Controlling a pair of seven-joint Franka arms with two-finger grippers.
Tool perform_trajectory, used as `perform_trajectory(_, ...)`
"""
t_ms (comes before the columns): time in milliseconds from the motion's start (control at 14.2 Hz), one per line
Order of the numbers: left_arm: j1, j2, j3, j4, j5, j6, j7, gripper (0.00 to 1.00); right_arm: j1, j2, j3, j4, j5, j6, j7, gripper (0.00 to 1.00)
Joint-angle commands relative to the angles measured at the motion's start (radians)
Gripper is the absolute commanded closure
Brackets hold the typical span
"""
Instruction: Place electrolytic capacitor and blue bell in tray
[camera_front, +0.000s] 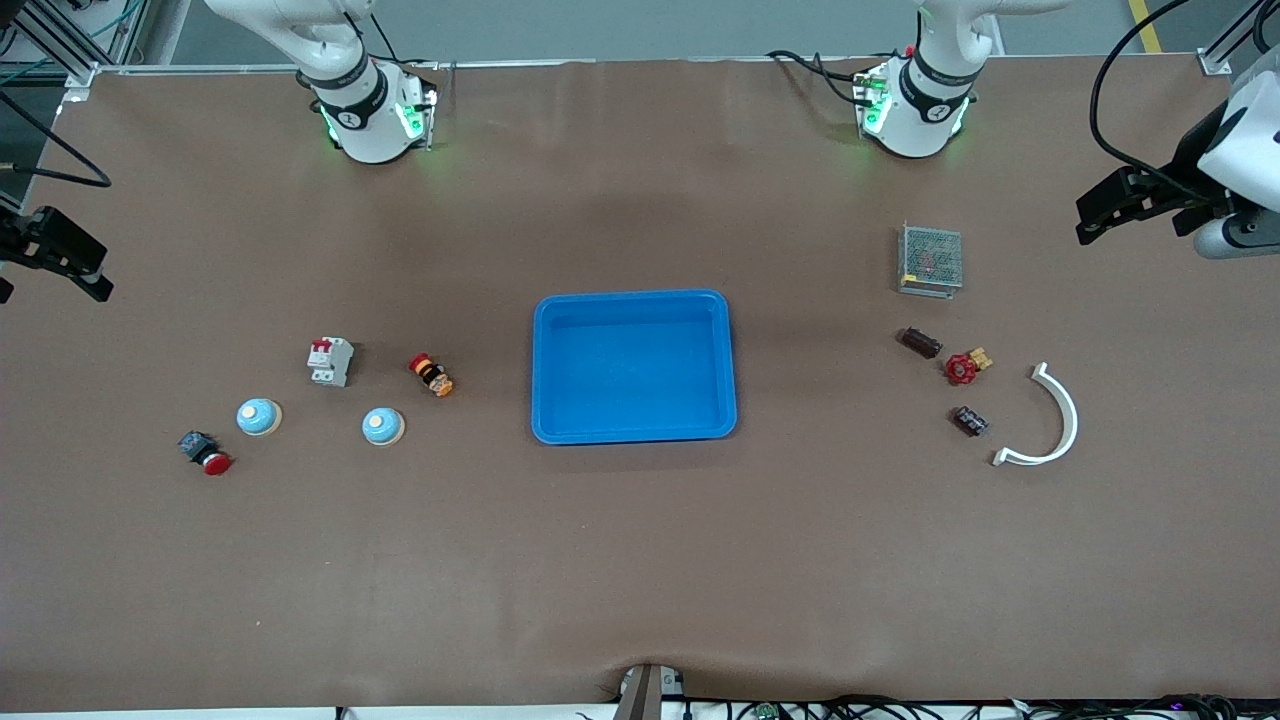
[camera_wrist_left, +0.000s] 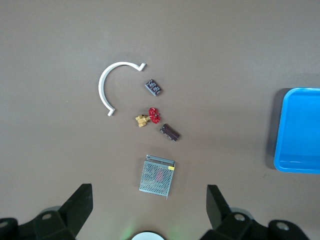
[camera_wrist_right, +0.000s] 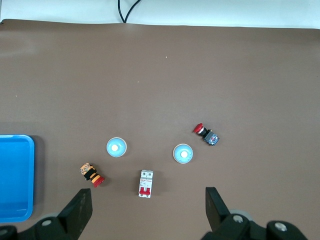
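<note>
I see both jaws released, arms waiting. Left gripper (camera_wrist_left: 148, 212) over the small metal mesh box (camera_front: 931, 259); right gripper (camera_wrist_right: 148, 212) over the white circuit breaker (camera_front: 330, 361). Shallow bright-blue plastic tray (camera_front: 634, 366) mid-table. Two dark cylindrical capacitors (camera_front: 921, 342) (camera_front: 970, 421) toward the left arm's end; two blue domed bells (camera_front: 259, 416) (camera_front: 383, 426) toward the right arm's end.

Both arms: white rounded housings, black joint bands, green indicator lights at the bases, black cables. The left gripper (camera_front: 1100, 215) and right gripper (camera_front: 70, 265) are matte black with angular fingers.
</note>
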Motion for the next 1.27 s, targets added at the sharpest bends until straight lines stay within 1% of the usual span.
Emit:
perform_trajectory(0, 0.002, -0.004, 0.001, 0.011, 0.006, -0.013, 0.011, 0.00, -0.006, 0.010, 0.000, 0.025, 0.011, -0.014, 0.001, 0.00)
perform_trajectory(282, 0.002, 0.002, 0.001, 0.011, 0.006, -0.013, 0.009, 0.00, -0.005, 0.008, -0.002, 0.027, 0.011, -0.014, 0.001, 0.00)
perform_trajectory(423, 0.002, 0.004, 0.000, -0.013, 0.004, -0.013, 0.005, 0.00, -0.005, 0.008, -0.002, 0.025, 0.011, -0.015, -0.001, 0.00)
perform_trajectory(845, -0.001, 0.005, -0.006, -0.150, 0.003, 0.041, -0.096, 0.00, -0.006, 0.010, -0.002, 0.019, 0.011, -0.018, -0.005, 0.00)
perform_trajectory(1127, 0.002, -0.021, -0.009, -0.287, 0.001, 0.143, -0.145, 0.00, 0.009, 0.013, 0.000, 0.015, 0.013, -0.057, 0.007, 0.00)
perform_trajectory(1197, 0.000, -0.029, -0.009, -0.323, 0.001, 0.175, -0.165, 0.00, 0.020, 0.028, 0.001, 0.013, 0.013, -0.070, 0.009, 0.00)
